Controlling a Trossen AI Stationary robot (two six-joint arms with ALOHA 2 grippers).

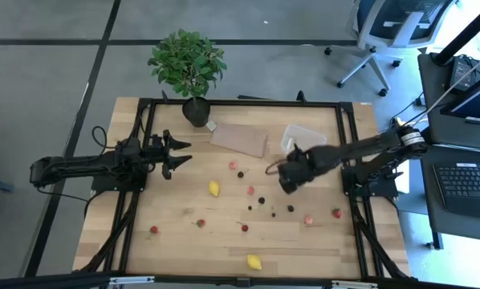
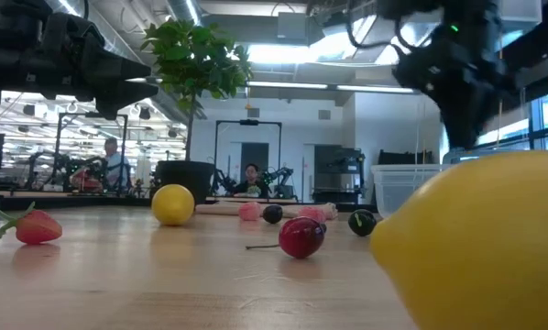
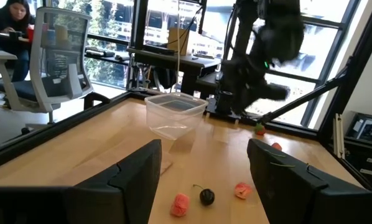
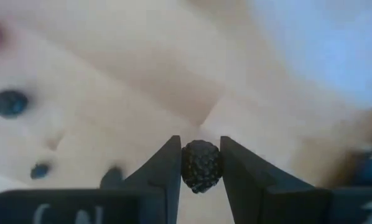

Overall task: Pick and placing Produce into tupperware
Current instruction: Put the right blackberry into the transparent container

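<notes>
The produce lies scattered on the wooden table: one lemon (image 1: pixel 214 189), another (image 1: pixel 254 262) huge at the low view's right (image 2: pixel 476 247), red berries (image 1: pixel 250 190) and dark cherry-like pieces (image 1: pixel 262 200). The clear tupperware (image 1: pixel 302 138) stands at the far right, also in the left wrist view (image 3: pixel 173 115). My right gripper (image 1: pixel 274 168) hovers in front of the tub, above the table, shut on a dark bumpy berry (image 4: pixel 201 165). My left gripper (image 1: pixel 178 154) waits open at the table's left, fingers (image 3: pixel 142 168) spread, pointing right. My right gripper pinches the dark bumpy berry (image 4: pixel 201 167) between its two fingers (image 4: pixel 170 165), one on each side of its body. The berry is lifted clear of the table.
A flat brown sheet (image 1: pixel 240 139) lies left of the tub. A potted green plant (image 1: pixel 188 64) stands at the far edge. A black frame (image 1: pixel 240 103) runs around the work area. People sit in the room beyond (image 2: pixel 251 176).
</notes>
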